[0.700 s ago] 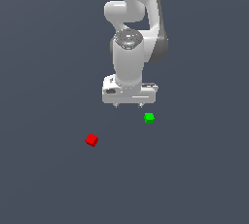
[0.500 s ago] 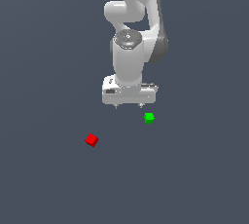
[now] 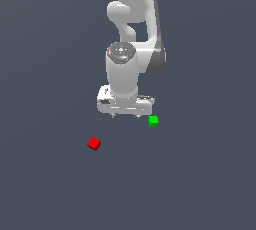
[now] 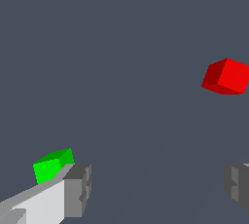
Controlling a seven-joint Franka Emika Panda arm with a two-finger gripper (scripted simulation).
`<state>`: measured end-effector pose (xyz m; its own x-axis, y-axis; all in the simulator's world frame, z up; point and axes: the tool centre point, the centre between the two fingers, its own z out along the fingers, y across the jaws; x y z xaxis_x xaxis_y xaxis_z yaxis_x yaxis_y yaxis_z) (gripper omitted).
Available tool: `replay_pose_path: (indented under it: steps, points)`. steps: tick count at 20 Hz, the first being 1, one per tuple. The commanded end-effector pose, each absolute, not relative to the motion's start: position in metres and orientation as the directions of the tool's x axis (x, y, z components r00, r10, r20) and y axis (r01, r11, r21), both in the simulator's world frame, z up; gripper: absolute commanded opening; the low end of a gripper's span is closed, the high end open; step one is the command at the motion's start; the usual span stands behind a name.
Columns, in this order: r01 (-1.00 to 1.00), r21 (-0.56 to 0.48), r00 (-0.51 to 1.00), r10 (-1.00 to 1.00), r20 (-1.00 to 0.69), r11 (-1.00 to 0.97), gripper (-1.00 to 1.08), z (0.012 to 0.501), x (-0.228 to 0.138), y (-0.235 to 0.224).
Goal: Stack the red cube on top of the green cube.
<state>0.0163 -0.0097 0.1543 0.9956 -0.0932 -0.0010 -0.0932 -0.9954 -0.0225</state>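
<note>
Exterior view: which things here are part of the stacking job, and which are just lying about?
Part of the job:
- red cube, alone on the floor
- green cube, alone on the floor, beside one finger in the wrist view
- gripper, open, holding nothing

Lying about:
- nothing else shows; only the bare grey floor

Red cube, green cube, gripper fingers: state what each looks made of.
Red cube: flat matte colour, no grain or gloss, so plastic-like at most; being a render, the material stays open. Green cube: same plain matte look. Fingers: grey ridged pads that look like rubber, on a smooth white body like painted metal or plastic. The gripper is open, holding nothing.
</note>
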Motion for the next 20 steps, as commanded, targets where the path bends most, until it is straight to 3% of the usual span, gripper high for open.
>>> replay_pose_path:
  steps: [1,20]
  points:
    - [-0.130,-0.019,0.991,-0.130,-0.002,-0.991,1.00,0.145,0.025,-0.023]
    - [-0.420,-0.001,0.908,-0.420,0.000,-0.908,1.00,0.074,0.081,-0.144]
